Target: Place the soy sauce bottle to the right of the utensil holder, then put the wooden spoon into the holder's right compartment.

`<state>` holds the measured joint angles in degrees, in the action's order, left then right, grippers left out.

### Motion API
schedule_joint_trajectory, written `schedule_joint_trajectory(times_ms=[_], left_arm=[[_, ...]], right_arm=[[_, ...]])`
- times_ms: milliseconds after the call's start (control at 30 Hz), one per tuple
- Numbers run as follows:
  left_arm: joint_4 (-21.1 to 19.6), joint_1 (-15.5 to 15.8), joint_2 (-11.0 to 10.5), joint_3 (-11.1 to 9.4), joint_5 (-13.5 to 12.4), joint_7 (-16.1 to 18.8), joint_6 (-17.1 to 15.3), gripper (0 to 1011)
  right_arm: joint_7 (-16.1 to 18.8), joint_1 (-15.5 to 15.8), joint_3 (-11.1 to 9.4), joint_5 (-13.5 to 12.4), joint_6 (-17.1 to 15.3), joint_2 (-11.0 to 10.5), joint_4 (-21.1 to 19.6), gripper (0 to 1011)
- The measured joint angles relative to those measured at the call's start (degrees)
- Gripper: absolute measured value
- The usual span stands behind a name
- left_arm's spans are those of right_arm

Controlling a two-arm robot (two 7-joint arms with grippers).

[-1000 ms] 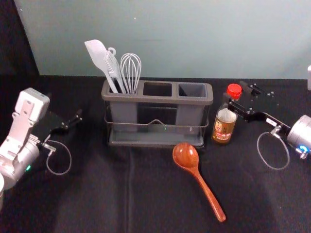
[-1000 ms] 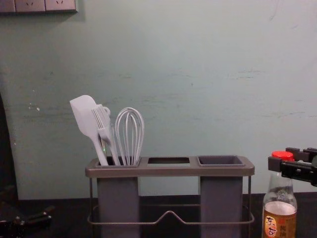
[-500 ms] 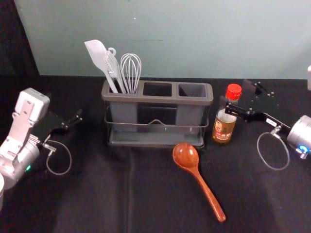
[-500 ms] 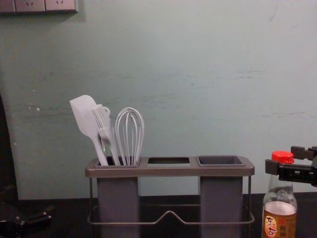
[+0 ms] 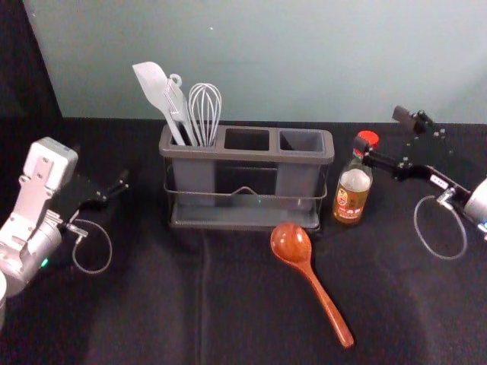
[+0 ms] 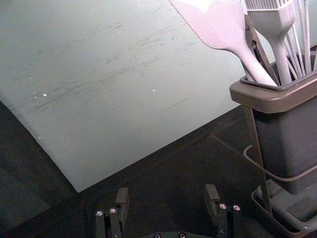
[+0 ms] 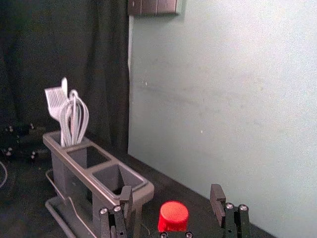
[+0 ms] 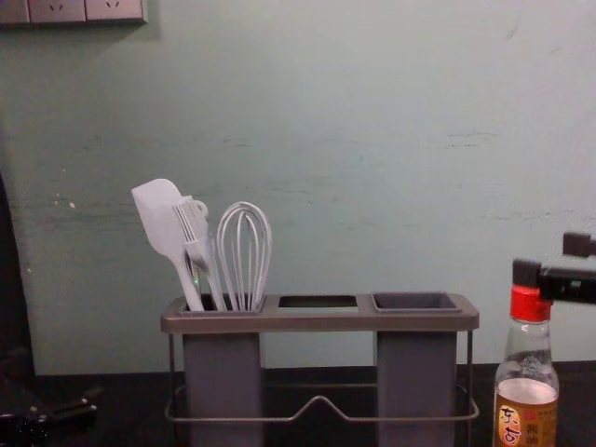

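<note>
While the bottle (image 5: 353, 195) stands upright on the table (image 5: 144, 304), toward its back edge and just beside the right end of the holder (image 5: 245, 153), the right gripper (image 5: 383, 129) hovers by its red cap (image 7: 173, 213), fingers spread wide on either side and released.

The spoon (image 5: 310, 272) lies in front of the holder, its bowl toward the table's back edge, its handle slanting toward the front right corner. Spatula (image 8: 166, 223), brush (image 8: 194, 238) and whisk (image 8: 244, 253) stand in the holder's left compartment.

Toward the table's left edge, the left gripper (image 5: 100, 167) is parked, its fingers apart.
</note>
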<state>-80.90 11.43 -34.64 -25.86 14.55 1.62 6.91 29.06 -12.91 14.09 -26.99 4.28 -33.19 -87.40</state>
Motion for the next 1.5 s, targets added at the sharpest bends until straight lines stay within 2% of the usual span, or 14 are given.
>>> schedule_joint_trajectory(times_ms=[100, 233, 467, 567, 700, 867, 900, 1000, 1100, 1133, 1200, 1233, 1400, 1500], left_arm=[[0.0, 0.0, 0.0, 0.0, 0.0, 0.0, 0.0, 1005], [0.0, 0.0, 0.0, 0.0, 0.0, 0.0, 0.0, 1005], [0.0, 0.0, 0.0, 0.0, 0.0, 0.0, 0.0, 1005], [0.0, 0.0, 0.0, 0.0, 0.0, 0.0, -0.01, 1005], [0.0, 0.0, 0.0, 0.0, 0.0, 0.0, 0.0, 1005], [0.0, 0.0, 0.0, 0.0, 0.0, 0.0, 0.0, 1005], [0.0, 0.0, 0.0, 0.0, 0.0, 0.0, 0.0, 1005], [0.0, 0.0, 0.0, 0.0, 0.0, 0.0, 0.0, 1005], [0.0, 0.0, 0.0, 0.0, 0.0, 0.0, 0.0, 1005], [0.0, 0.0, 0.0, 0.0, 0.0, 0.0, 0.0, 1005], [0.0, 0.0, 0.0, 0.0, 0.0, 0.0, 0.0, 1005], [0.0, 0.0, 0.0, 0.0, 0.0, 0.0, 0.0, 1005], [0.0, 0.0, 0.0, 0.0, 0.0, 0.0, 0.0, 1005], [0.0, 0.0, 0.0, 0.0, 0.0, 0.0, 0.0, 1005]], right_arm=[[-0.22, 1.23, -0.93, -0.26, 0.21, -0.54, -2.13, 1002], [-1.0, 3.22, -2.0, -0.22, -1.58, -2.05, -6.62, 1002], [-1.83, 6.53, -2.69, -1.0, -7.63, -5.01, -16.11, 1002], [-1.95, 7.13, -2.35, -1.27, -9.43, -5.7, -18.5, 1002], [-3.18, 7.56, -0.74, -1.2, -14.05, -6.79, -22.96, 1002], [-5.97, 6.66, 2.17, -1.28, -23.45, -7.0, -26.89, 1002], [-7.57, 5.91, 3.56, -1.03, -27.42, -6.8, -28.14, 1002], [-9.79, 4.36, 5.72, -0.39, -33.69, -6.17, -29.24, 1002], [-12.43, 2.41, 7.96, 0.22, -41.53, -4.5, -29.78, 1002], [-13.64, 1.53, 8.82, 0.35, -45.29, -3.28, -29.69, 1002], [-14.49, 0.85, 9.53, 0.4, -48.41, -2.1, -29.28, 1002], [-15.33, 0.31, 10.21, 0.4, -51.3, -0.7, -28.63, 1002], [-18.12, -0.62, 11.86, 1.07, -57.45, 3.5, -25.58, 1002], [-18.89, -0.88, 12.2, 1.49, -58.68, 4.86, -24.16, 1002]])
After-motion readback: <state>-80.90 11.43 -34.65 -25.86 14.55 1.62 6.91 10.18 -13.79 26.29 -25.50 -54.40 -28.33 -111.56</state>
